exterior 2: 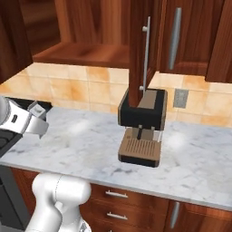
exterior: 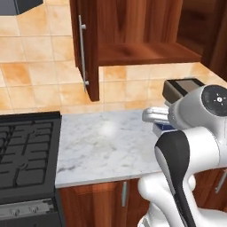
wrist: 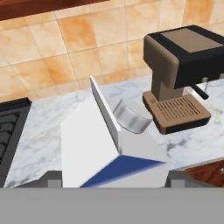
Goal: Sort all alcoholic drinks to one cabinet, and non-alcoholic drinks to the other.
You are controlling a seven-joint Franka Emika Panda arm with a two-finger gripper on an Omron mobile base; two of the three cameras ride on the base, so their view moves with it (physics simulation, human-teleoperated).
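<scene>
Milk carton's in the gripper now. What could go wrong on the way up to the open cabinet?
The gripper holds the milk carton high on its body; it could tip or slip in a fast swing. The open cabinet door hangs beside the shelf board and could be clipped. The coffee machine stands close by.

Milk carton [wrist: 109, 148] above counter [wrist: 43, 127], coffee machine [wrist: 183, 74] behind.
</scene>
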